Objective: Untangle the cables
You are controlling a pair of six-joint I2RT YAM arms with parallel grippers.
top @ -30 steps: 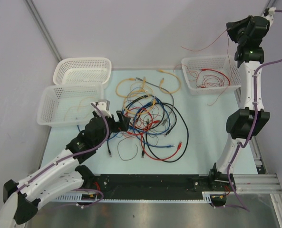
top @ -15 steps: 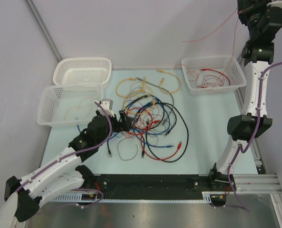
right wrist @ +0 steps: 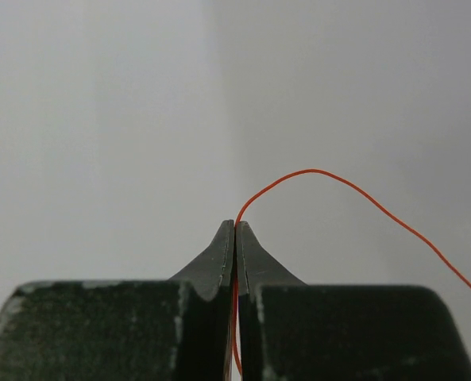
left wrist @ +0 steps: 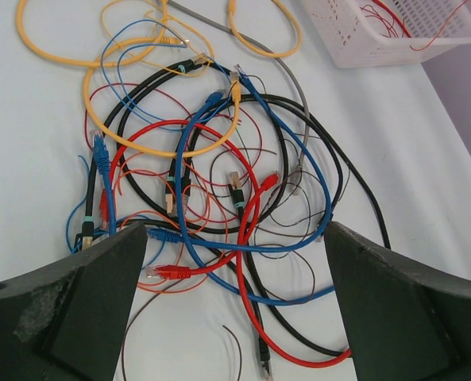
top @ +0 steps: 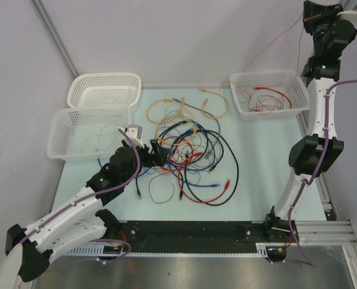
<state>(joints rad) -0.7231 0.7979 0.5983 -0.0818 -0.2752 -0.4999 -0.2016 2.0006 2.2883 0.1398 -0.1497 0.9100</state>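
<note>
The cables (top: 187, 153) lie in a tangled heap of red, black, blue and orange-yellow wires in the middle of the table. My left gripper (top: 157, 153) is open above the heap's left side. In the left wrist view (left wrist: 235, 317) red, blue and black strands (left wrist: 251, 238) lie between its fingers (left wrist: 76, 309), none gripped. My right gripper (top: 307, 13) is raised high at the back right, shut on a thin red wire (top: 268, 45). The wire hangs down toward the right basket (top: 267, 73). In the right wrist view the red wire (right wrist: 314, 171) arcs out of the closed tips (right wrist: 235, 226).
The right basket holds several thin red wires and also shows in the left wrist view (left wrist: 354, 48). Two white baskets stand at the back left (top: 103, 90) and left (top: 88, 135). Yellow loops (top: 166, 108) lie at the heap's far side.
My right arm has risen higher and lifted the thin red wire up from the right basket. My left gripper has edged slightly right, toward the heap.
</note>
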